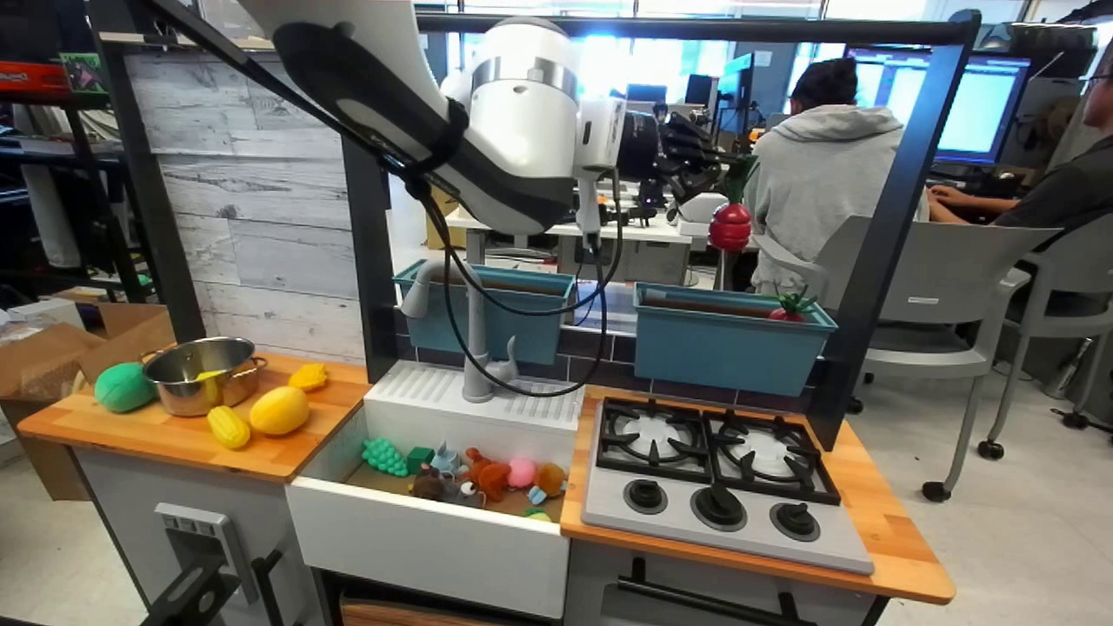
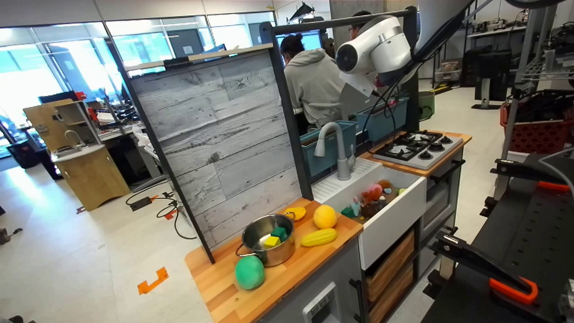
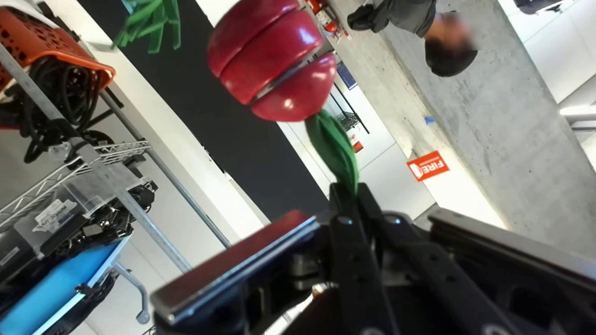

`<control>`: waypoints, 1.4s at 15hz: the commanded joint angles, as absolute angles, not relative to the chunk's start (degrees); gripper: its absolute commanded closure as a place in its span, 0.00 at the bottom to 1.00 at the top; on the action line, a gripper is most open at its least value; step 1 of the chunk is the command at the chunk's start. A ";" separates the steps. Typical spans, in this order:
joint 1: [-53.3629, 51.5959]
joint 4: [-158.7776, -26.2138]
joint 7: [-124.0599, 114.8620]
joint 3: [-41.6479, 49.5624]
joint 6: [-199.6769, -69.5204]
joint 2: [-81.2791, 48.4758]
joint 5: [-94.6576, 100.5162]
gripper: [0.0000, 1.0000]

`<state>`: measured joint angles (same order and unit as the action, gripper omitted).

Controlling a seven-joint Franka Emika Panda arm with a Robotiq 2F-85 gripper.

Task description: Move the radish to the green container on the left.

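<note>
The red sliced radish (image 1: 729,228) with green leaves hangs below my gripper (image 1: 724,159) in an exterior view. In the wrist view, my gripper (image 3: 353,190) is shut on the radish's leaf, and the red body (image 3: 267,53) hangs free. The radish appears above the right teal bin (image 1: 730,348); depth is hard to judge. A bright green rounded thing (image 1: 124,388), also in an exterior view (image 2: 250,272), sits beside the steel pot; no opening shows in it. In an exterior view, the arm hides my gripper and nearly all of the radish.
A left teal bin (image 1: 491,326) hangs behind the faucet (image 1: 476,339). Another radish (image 1: 789,311) sits in the right bin. The steel pot (image 1: 202,378) stands among yellow toy foods. The sink (image 1: 426,535) holds several toys. A stove (image 1: 730,487) and black frame posts surround the bins.
</note>
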<state>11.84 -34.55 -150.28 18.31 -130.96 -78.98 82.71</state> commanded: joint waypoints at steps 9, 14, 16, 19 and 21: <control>5.60 -35.75 -150.02 11.94 -132.37 -77.67 79.68 0.99; 3.90 -37.32 -150.71 11.45 -137.12 -75.48 80.01 0.99; 3.50 -38.24 -150.93 11.23 -139.57 -74.43 80.15 0.99; 3.01 -40.81 -151.19 11.03 -143.47 -72.45 80.48 0.99; 2.38 -43.73 -151.33 11.18 -145.56 -70.72 80.85 0.99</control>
<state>3.34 -37.18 -149.36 11.31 -142.41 -75.29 79.78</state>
